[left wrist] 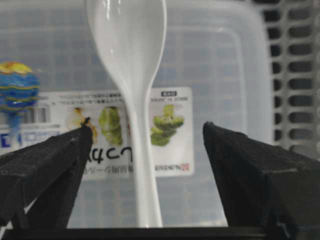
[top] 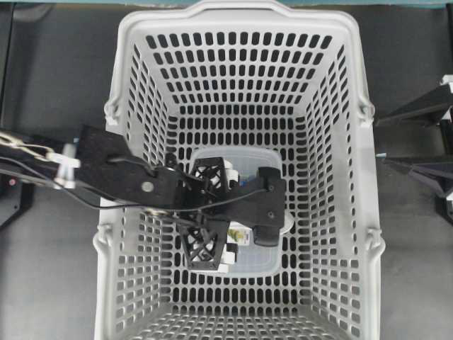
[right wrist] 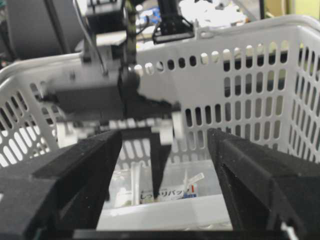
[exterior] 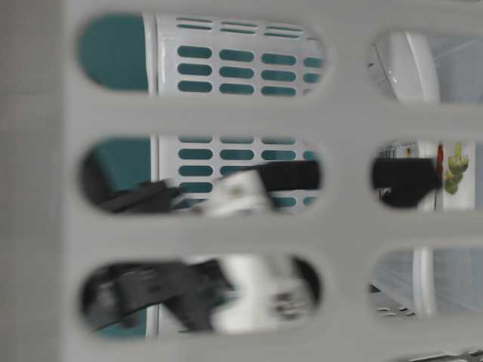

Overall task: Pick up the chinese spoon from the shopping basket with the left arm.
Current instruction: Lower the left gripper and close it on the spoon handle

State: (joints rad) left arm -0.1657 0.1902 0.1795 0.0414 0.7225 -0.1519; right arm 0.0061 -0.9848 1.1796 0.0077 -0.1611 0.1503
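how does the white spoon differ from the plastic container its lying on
The spoon is opaque, glossy white; the container is clear, so the basket grid shows through it. The spoon is narrow with a rounded bowl and a thin handle; the container is wide, flat and rectangular. The spoon is plain; the container carries a printed label. Both sit inside the basket, but only the spoon is between the open fingers of the left gripper.

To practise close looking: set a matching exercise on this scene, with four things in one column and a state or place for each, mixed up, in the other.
Things:
1. chinese spoon
2. clear labelled container
3. left gripper
4. right gripper

States or places:
A. lies flat on the shopping basket floor
B. open, outside the basket, facing its wall
C. rests on the container lid
D. open, a finger on either side of the spoon handle

Pairs: 1-C, 2-A, 3-D, 4-B
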